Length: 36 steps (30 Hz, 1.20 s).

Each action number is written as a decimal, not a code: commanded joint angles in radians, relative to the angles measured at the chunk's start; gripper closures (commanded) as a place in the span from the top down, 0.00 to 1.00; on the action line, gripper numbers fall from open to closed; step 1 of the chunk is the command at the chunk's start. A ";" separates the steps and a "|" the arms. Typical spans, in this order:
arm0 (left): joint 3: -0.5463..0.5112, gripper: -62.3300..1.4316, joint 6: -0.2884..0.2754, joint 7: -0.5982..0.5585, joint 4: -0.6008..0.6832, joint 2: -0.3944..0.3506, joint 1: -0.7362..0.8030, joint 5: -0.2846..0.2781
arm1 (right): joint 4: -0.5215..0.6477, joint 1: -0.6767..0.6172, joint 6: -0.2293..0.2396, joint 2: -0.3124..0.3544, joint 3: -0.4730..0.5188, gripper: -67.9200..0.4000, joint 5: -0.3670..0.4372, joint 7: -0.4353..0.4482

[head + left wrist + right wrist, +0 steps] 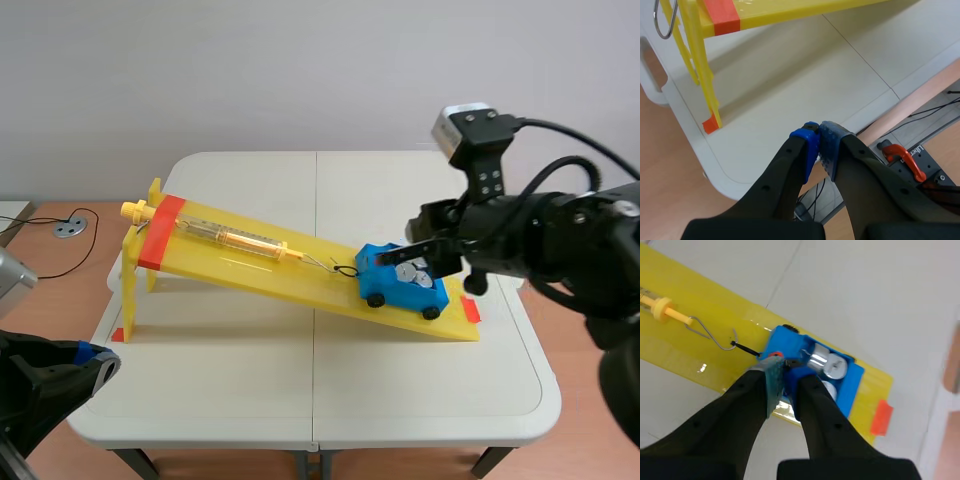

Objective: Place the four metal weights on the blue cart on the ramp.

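Your left gripper (819, 132) is clenched on nothing and sits off the table's (400, 380) near left corner, well apart from the work.

The yellow ramp (250, 272) slopes down from the far left towards the right edge. A spring scale (235, 238) lies along its upper part. Its wire hook (710, 332) appears to catch a black loop on the blue cart (385, 290), which sits at the low end of the ramp, near the table's right edge.

You can see three metal weights (835, 367) in the cart. A fourth may be hidden under your right gripper (785, 367), which hovers just over the cart's uphill end. That gripper is clenched on nothing.

The cart seems to be held on the slope only by that hook. A sideways nudge or a hard downward press could slip the loop free and send the cart rolling off the ramp's low end. Lifting away at an angle could also tip a weight out.
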 commanded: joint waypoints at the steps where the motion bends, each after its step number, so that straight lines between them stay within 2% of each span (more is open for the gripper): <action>1: -0.017 0.09 -0.039 -0.072 0.126 0.036 -0.009 -0.073 | 0.151 0.005 0.009 0.101 0.073 0.02 0.049 0.090; 2: -0.017 0.09 -0.047 -0.069 0.142 0.048 -0.009 -0.072 | 0.167 -0.018 0.012 0.121 0.088 0.02 0.056 0.090; 5: -0.017 0.09 -0.077 -0.056 0.188 0.107 -0.033 -0.042 | 0.211 -0.094 0.062 0.179 0.138 0.02 0.093 0.092; 7: -0.016 0.08 -0.077 -0.055 0.207 0.151 -0.056 -0.029 | 0.243 -0.151 0.069 0.211 0.171 0.02 0.111 0.092; 9: -0.005 0.08 -0.077 -0.054 0.210 0.186 -0.089 -0.020 | 0.271 -0.210 0.096 0.239 0.206 0.02 0.113 0.092; 13: 0.051 0.07 -0.076 -0.055 0.209 0.237 -0.160 0.067 | 0.321 -0.340 0.146 0.277 0.275 0.02 0.134 0.092; 16: 0.108 0.07 -0.067 -0.056 0.202 0.266 -0.219 0.145 | 0.352 -0.436 0.192 0.276 0.328 0.02 0.135 0.093; 19: 0.161 0.07 -0.033 -0.060 0.177 0.292 -0.276 0.210 | 0.376 -0.527 0.229 0.276 0.373 0.02 0.150 0.093; 24: 0.228 0.07 -0.007 -0.084 0.080 0.335 -0.373 0.305 | 0.381 -0.654 0.296 0.276 0.432 0.02 0.154 0.093; 27: 0.256 0.07 0.015 -0.086 0.018 0.354 -0.433 0.340 | 0.381 -0.723 0.323 0.276 0.460 0.02 0.155 0.093; 32: 0.275 0.07 0.046 -0.106 -0.075 0.377 -0.521 0.381 | 0.381 -0.823 0.330 0.275 0.492 0.02 0.157 0.097; 36: 0.275 0.07 0.093 -0.108 -0.136 0.387 -0.575 0.404 | 0.381 -0.863 0.338 0.268 0.507 0.02 0.157 0.100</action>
